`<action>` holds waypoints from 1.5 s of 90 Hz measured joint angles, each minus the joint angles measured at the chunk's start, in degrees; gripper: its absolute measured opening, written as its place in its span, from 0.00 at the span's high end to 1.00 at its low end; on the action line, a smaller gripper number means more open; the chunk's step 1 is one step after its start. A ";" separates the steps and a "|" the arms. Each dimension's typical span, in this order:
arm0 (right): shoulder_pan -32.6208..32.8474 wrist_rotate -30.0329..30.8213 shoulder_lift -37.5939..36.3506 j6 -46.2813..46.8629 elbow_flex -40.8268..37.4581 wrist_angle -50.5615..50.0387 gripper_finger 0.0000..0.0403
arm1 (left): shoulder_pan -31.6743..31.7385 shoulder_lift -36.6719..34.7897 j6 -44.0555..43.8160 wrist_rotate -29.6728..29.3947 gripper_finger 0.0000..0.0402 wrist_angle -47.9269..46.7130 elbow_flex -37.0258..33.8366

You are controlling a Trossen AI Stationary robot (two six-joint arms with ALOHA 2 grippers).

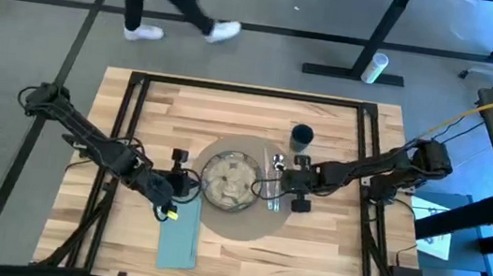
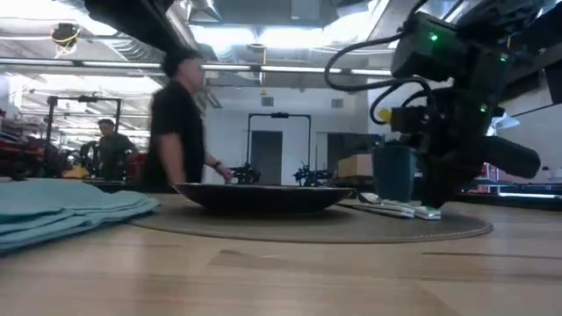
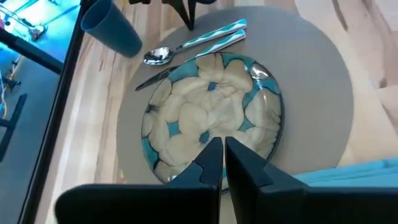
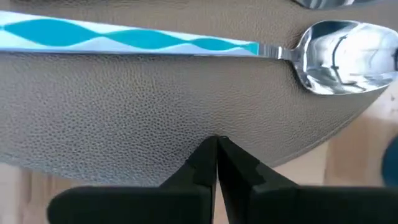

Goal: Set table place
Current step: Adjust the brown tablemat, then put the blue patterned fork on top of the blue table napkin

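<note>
Pale wooden table [image 1: 241,260], pebbled matt placemat [image 4: 124,106], glossy metal spoon [image 4: 339,56], soft cloth napkin [image 2: 61,211]

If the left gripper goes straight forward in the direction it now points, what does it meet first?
Most likely the plate. The left gripper, fingers shut, is at the plate's near rim on the placemat and points across it. The spoon lies beyond. Height above the plate is unclear.

arms: dark, jointed | black cables | fingers [image 3: 214,163]: black, wedge-shaped
</note>
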 joint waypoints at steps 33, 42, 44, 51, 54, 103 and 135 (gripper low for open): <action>6.91 -0.49 0.02 5.53 -0.27 -2.90 1.00 | -0.84 0.00 -1.01 -1.54 1.00 -0.05 0.00; 8.60 -0.62 0.04 7.02 -0.27 -2.97 1.00 | -0.84 0.00 -1.01 -1.54 1.00 -0.05 0.00; 8.91 -0.66 0.04 7.35 -0.27 -2.99 1.00 | -0.84 0.00 -1.01 -1.54 1.00 -0.07 0.00; 9.83 -0.42 0.07 8.05 -0.29 -3.03 1.00 | -0.84 0.00 -1.01 -1.54 1.00 -0.05 0.00; 10.10 0.02 0.03 8.59 -0.31 -3.01 1.00 | -0.84 0.00 -1.01 -1.54 1.00 -0.07 0.00; 10.20 3.00 -10.71 8.89 -0.53 -4.30 1.00 | -5.83 0.48 -6.50 6.18 1.00 -6.38 -0.01; 10.55 0.81 -11.30 8.84 -0.51 -2.66 1.00 | -16.79 1.90 -22.75 13.14 1.00 -30.86 -0.02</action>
